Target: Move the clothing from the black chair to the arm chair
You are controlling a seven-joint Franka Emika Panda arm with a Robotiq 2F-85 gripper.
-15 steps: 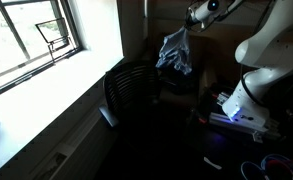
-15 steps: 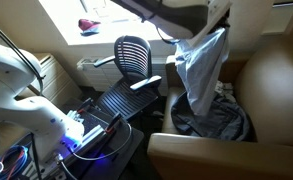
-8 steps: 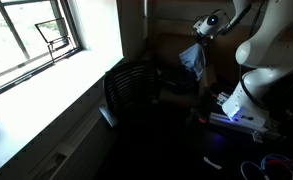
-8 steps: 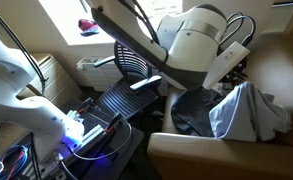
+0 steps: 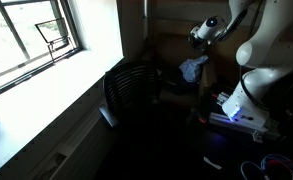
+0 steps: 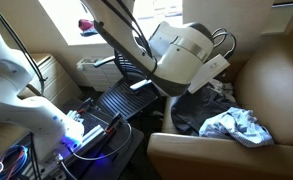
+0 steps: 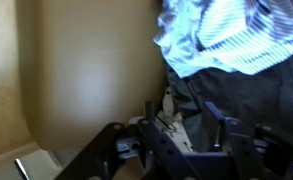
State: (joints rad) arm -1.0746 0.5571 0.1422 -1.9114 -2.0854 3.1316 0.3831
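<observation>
The clothing [image 6: 236, 127], a light blue striped garment, lies crumpled on the tan arm chair's [image 6: 278, 80] seat, on top of a dark garment [image 6: 198, 108]. In the wrist view the clothing [image 7: 226, 40] lies loose beyond my fingers, over the dark garment [image 7: 241, 95]. My gripper [image 7: 180, 106] is open, its jaws apart with nothing between them, and it hangs just above and apart from the clothing [image 5: 194, 68]. In an exterior view the gripper [image 5: 200, 32] is up at the back. The black chair [image 6: 134, 55] stands with nothing on it near the window, and it shows again as the black chair [image 5: 136, 90].
The robot's base with a blue light [image 6: 81, 132] sits on a dark table beside the black chair. A window [image 5: 31, 40] and its sill run along one side, with a red object [image 6: 86, 24] on the sill. Cables [image 5: 276, 165] lie on the table.
The gripper carried the hanging clothing over to the arm chair, opened, and the clothing dropped from the jaws onto the seat.
</observation>
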